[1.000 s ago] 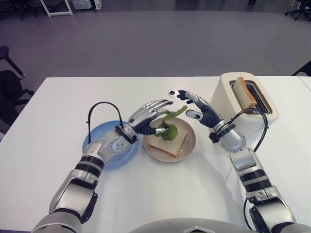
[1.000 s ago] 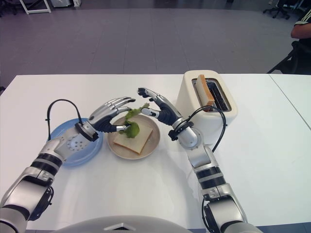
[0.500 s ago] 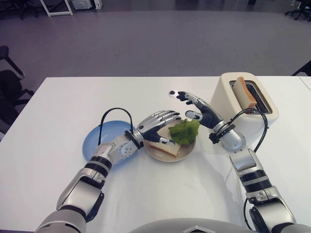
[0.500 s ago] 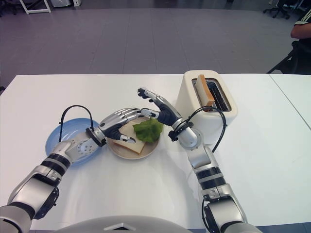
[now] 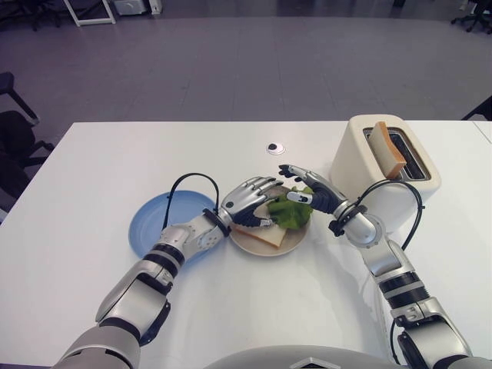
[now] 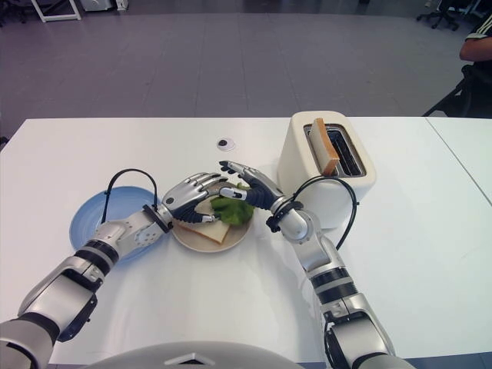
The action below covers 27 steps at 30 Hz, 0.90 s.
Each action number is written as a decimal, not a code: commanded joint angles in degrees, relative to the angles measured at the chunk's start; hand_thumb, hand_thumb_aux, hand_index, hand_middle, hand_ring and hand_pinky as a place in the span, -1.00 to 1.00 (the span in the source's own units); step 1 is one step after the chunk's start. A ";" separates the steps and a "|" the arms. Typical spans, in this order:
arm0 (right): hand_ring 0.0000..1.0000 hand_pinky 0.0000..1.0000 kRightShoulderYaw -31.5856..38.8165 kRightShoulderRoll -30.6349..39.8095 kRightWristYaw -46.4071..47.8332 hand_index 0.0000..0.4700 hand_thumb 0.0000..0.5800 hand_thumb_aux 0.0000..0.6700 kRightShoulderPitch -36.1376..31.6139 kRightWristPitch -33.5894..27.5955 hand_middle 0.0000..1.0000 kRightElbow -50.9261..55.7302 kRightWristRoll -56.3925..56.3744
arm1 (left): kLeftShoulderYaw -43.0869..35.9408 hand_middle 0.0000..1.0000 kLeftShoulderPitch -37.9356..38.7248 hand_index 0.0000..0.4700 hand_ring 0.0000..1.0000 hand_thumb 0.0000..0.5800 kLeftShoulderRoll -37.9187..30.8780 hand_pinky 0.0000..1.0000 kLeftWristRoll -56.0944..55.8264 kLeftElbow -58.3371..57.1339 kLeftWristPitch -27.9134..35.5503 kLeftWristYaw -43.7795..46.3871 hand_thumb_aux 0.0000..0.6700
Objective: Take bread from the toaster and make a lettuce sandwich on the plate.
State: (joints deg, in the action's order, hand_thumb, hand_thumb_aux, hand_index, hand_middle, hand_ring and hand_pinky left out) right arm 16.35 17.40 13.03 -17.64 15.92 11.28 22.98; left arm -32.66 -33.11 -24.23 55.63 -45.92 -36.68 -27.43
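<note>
A cream toaster [image 5: 361,165] stands at the right of the table with a toasted bread slice [image 5: 388,147] sticking up from one slot. On the beige plate [image 5: 294,240] in the middle lies another bread slice [image 5: 267,233] with a green lettuce leaf [image 5: 294,214] on its far right corner. My left hand [image 5: 250,201] hovers over the left part of the bread, fingers loosely spread, holding nothing. From the right, my right hand [image 5: 309,191] sits over the lettuce with its fingers stretched out and its fingertips clear above the leaf.
An empty blue plate [image 5: 157,221] lies left of the beige one, under my left forearm. A small black and white disc [image 5: 274,147] lies on the table behind the plates. Black cables loop at both wrists. The white table has free room in front.
My left hand carried the lettuce onto the bread and let go of it. My right hand has come down from near the disc but is still above the leaf.
</note>
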 commanded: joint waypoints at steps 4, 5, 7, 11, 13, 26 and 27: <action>-0.70 -0.70 0.00 -0.02 0.66 -1.00 -1.00 -1.00 0.86 -0.22 -0.70 -0.82 -0.77 | -2.02 -1.00 -0.52 1.00 -1.00 1.00 0.07 -1.00 -0.10 -1.04 -0.35 -0.61 1.00; -0.71 -0.71 0.00 -0.03 0.65 -1.00 -1.00 -1.00 0.84 -0.21 -0.71 -0.80 -0.75 | -1.98 -1.00 -0.47 1.00 -1.00 1.00 -0.04 -1.00 -0.32 -0.92 -0.59 -0.59 1.00; -0.70 -0.70 0.01 -0.04 0.66 -1.00 -1.00 -1.00 0.85 -0.22 -0.70 -0.85 -0.77 | -1.63 -1.00 -0.20 1.00 -1.00 1.00 -0.31 -1.00 -1.20 -0.26 -1.54 -0.36 1.00; -0.72 -0.72 0.00 -0.03 0.69 -1.00 -1.00 -1.00 0.89 -0.25 -0.72 -0.98 -0.81 | -0.42 -1.00 0.48 0.95 -1.00 1.00 -0.80 -1.00 -4.09 1.62 -4.25 1.21 0.95; -0.70 -0.70 -0.01 -0.05 0.66 -1.00 -1.00 -1.00 0.90 -0.25 -0.70 -1.01 -0.79 | 0.59 -1.00 0.91 0.93 -1.00 1.00 -1.53 -1.00 -6.30 2.80 -5.90 2.52 0.93; -0.70 -0.70 -0.14 0.22 0.82 -1.00 -1.00 -1.00 0.78 -0.12 -0.70 -1.35 -0.76 | 2.32 -1.00 1.63 0.44 -1.00 0.84 -6.08 -1.00 -8.08 2.25 -5.14 7.49 0.44; -0.70 -0.70 -0.17 0.27 0.87 -1.00 -1.00 -1.00 0.81 -0.12 -0.70 -1.44 -0.78 | 2.18 -1.00 1.55 0.46 -1.00 0.85 -6.01 -1.00 -7.99 1.99 -5.00 7.39 0.46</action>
State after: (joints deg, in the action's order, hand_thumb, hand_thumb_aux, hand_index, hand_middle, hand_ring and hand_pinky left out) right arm 16.32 17.41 13.39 -17.21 15.97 10.39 22.81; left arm -30.30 -31.49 -29.91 46.69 -43.07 -42.23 -20.47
